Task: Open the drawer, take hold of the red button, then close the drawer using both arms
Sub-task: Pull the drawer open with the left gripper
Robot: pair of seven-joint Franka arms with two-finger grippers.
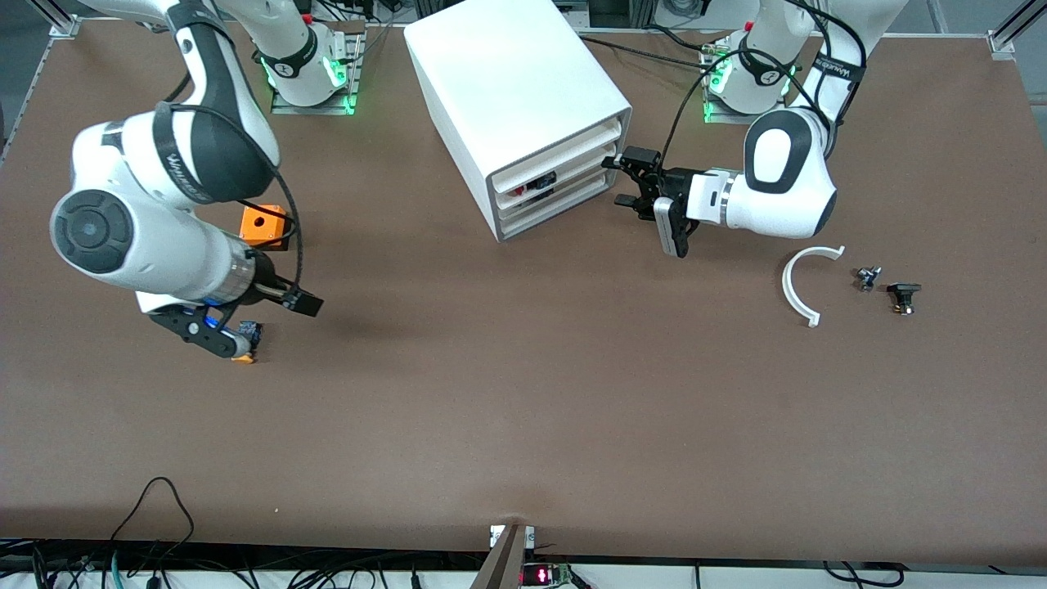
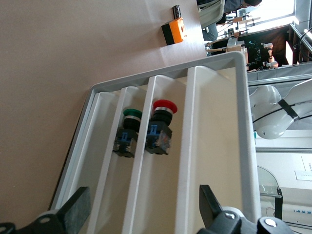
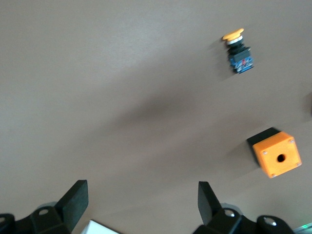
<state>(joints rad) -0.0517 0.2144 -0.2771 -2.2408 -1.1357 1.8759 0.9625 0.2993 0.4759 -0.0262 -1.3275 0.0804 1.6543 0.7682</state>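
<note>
The white cabinet (image 1: 515, 90) stands at the middle of the table, and its three drawer fronts stand about level with one another. The middle drawer (image 1: 564, 178) holds the red-capped button (image 2: 162, 127), which shows through the low cutout (image 1: 521, 190). My left gripper (image 1: 619, 180) is open, close in front of the drawer fronts at their edge toward the left arm's end. Its fingers (image 2: 78, 209) straddle the fronts without touching. My right gripper (image 1: 217, 335) is open and empty, high over the table beside the orange-capped button (image 1: 245, 343).
A green-capped button (image 2: 129, 131) sits in the compartment just below the red-capped one. The orange box with a hole (image 1: 263, 225) stands by the right arm. A white curved piece (image 1: 806, 282), a small metal part (image 1: 867, 276) and a black part (image 1: 904, 296) lie toward the left arm's end.
</note>
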